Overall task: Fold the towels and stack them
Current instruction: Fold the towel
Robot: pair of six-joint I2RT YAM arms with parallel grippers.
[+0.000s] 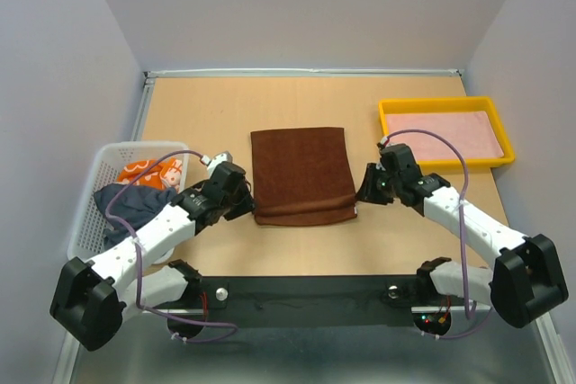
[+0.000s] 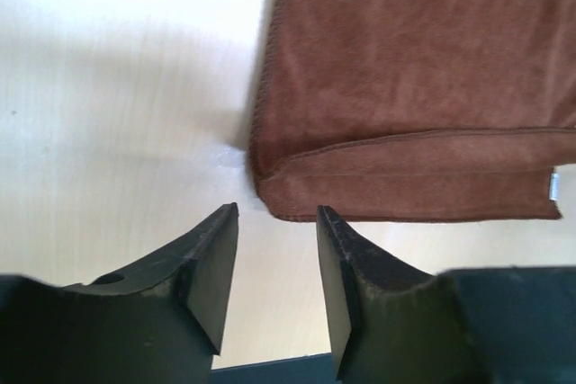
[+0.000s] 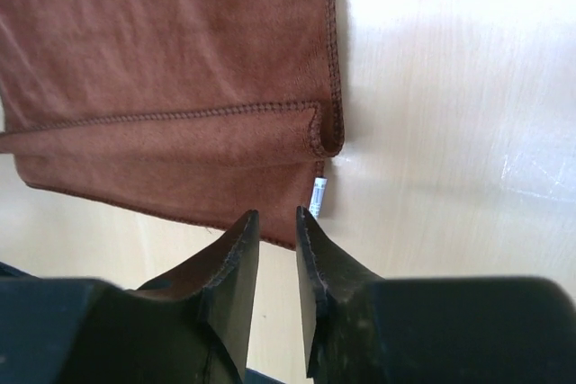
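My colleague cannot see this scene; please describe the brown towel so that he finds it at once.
On the wooden table, look between the white basket and the yellow tray. The brown towel lies flat there, the only cloth outside a container.

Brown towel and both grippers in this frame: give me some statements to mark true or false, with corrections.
1. The brown towel lies folded on the table between the two arms. True.
2. The left gripper is shut on the towel's corner. False: its jaws stand apart and empty, just short of the near left corner.
3. The yellow tray holds a pink towel. True.
4. The white basket has nothing in it. False: a navy cloth and an orange cloth are inside.
5. The right gripper lifts the towel off the table. False: it is open and holds nothing, and the towel lies flat.
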